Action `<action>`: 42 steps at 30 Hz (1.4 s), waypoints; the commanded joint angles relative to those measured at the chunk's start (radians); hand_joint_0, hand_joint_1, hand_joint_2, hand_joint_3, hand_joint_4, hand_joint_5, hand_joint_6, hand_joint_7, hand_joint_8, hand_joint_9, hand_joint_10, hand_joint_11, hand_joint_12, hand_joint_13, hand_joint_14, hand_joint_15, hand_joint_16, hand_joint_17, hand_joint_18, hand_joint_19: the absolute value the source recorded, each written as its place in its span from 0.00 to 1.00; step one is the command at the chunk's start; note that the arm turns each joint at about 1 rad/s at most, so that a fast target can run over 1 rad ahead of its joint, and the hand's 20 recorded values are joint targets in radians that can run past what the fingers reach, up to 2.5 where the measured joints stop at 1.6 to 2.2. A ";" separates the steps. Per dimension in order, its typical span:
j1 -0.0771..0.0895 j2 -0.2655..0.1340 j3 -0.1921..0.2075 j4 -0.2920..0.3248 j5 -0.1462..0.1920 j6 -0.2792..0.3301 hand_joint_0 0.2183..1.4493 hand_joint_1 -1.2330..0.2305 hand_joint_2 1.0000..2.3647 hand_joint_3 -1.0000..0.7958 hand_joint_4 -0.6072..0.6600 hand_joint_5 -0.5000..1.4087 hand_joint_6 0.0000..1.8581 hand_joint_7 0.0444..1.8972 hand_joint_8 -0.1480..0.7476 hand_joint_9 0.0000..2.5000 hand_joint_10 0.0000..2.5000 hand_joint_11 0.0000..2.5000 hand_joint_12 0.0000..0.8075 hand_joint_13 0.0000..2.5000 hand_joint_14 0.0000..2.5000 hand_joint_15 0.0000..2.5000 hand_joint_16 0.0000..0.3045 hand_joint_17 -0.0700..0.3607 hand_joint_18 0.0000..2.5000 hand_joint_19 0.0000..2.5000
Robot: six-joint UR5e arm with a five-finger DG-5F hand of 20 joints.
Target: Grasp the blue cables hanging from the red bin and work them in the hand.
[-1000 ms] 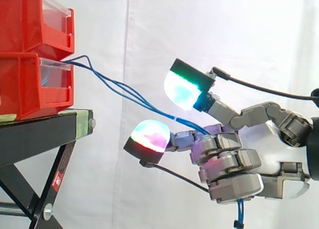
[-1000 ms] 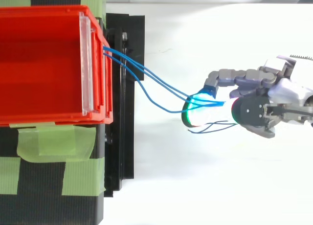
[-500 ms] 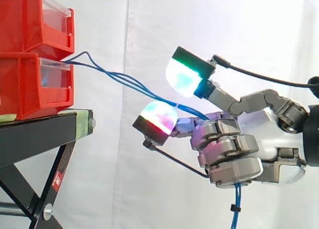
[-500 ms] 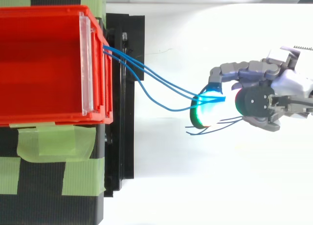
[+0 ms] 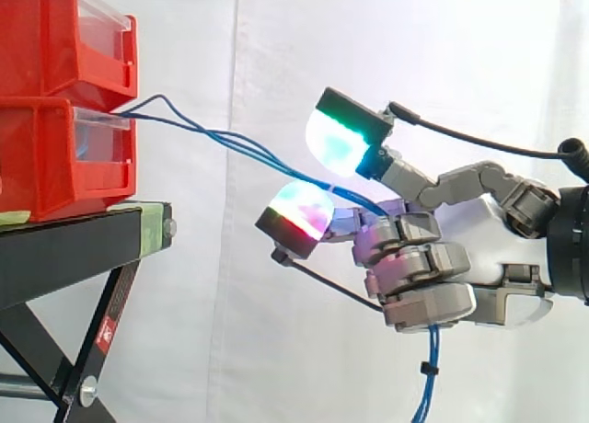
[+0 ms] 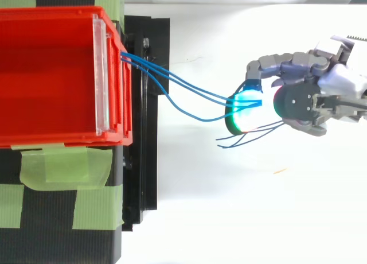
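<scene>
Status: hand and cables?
Hand shut on blue cables. Cables span from lower red bin into the hand, tails hanging below. Nothing in the way.

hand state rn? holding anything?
Hand: shut on the blue cables, curled round them where they come across from the red bin.

No readable text (sticker (image 5: 106,330) too small)

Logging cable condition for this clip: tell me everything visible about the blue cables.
The blue cables are several thin, flexible strands. They leave the front of the lower red bin, arch slightly, then slope down across open air into the hand, whose curled fingers close round them. Below the hand they hang down, bundled by a small dark tie.
</scene>
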 commanded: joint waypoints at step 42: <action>-0.005 -0.036 0.001 0.164 0.024 -0.200 0.48 0.45 0.00 0.00 0.69 0.41 0.27 0.63 0.62 0.34 1.00 1.00 0.54 0.44 1.00 0.57 0.19 0.46 0.64 0.63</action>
